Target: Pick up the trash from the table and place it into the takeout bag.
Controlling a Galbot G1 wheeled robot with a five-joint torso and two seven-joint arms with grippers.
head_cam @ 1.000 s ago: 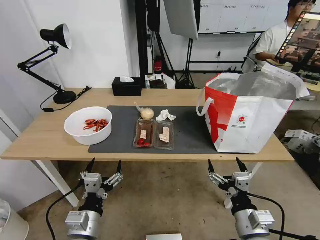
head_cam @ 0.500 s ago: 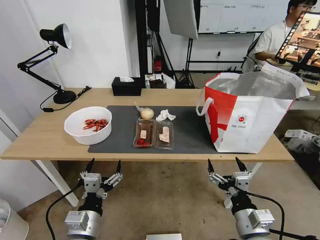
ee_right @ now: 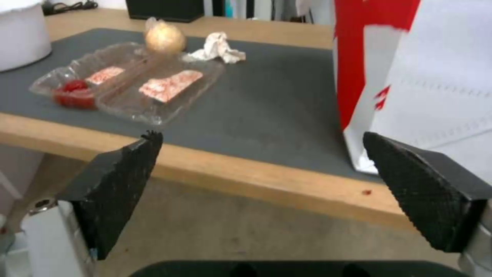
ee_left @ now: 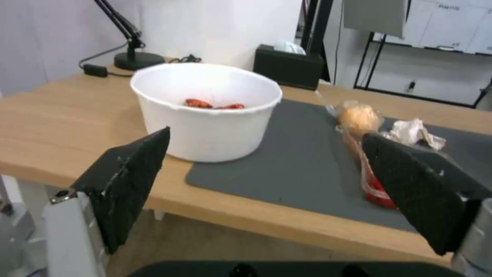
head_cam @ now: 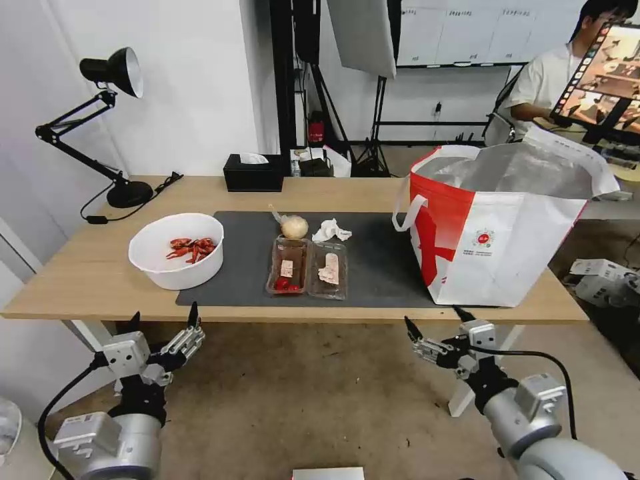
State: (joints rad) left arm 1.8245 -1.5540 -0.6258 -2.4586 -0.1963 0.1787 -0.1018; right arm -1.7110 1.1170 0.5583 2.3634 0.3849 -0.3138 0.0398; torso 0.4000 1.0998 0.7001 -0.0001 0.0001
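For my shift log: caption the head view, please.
Both open grippers, left and right, below the table edge; trash untouched on the mat.

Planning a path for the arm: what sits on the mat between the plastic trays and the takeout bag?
Nothing: in the head view, bare dark mat runs from the trays to the takeout bag.
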